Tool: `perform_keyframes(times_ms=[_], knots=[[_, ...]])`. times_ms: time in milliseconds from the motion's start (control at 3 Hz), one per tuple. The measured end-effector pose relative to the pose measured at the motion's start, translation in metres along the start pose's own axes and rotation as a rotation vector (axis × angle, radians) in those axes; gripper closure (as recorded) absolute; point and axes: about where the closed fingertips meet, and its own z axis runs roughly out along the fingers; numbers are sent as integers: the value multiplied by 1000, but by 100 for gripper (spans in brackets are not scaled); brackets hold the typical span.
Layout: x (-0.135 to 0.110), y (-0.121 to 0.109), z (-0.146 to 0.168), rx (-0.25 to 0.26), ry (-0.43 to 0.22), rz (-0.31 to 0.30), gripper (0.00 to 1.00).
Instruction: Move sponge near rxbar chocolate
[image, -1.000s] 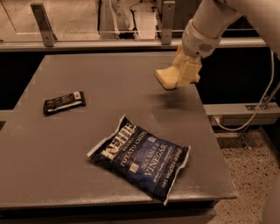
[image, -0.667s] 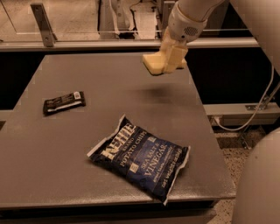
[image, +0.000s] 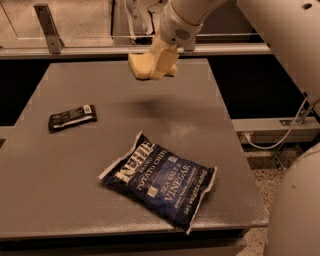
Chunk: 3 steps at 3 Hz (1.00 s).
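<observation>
at the left of the flat grey table (image: 60, 200), the rxbar chocolate (image: 72, 117), a slim bar in a dark brown-black wrapper with a white end patch, lies flat and alone. to its right and further back, the sponge (image: 141, 67), a pale yellow soft block, hangs in the air above the table's far middle, well apart from the bar. it is pinched between the cream fingers of the robot's gripper (image: 162, 67), which is closed onto its right side. that hold looks off-centre, so the soft block could squirm loose and drop short of the bar during the carry leftward. a low approach might also nudge the light bar away. further right and nearer the front lies the large dark blue crinkled kettle chip bag (image: 160, 180); a descent drifting that way would leave the sponge beside the wrong item.
</observation>
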Motion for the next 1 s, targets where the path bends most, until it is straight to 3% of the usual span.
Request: perform_keyframes(times_ms=[333,667,1000], knots=[[-37,20,37,-18,-58,14,100],[-58,41,80,-74,-78,38,100],[-73,52,105,-110,-55,43,82]])
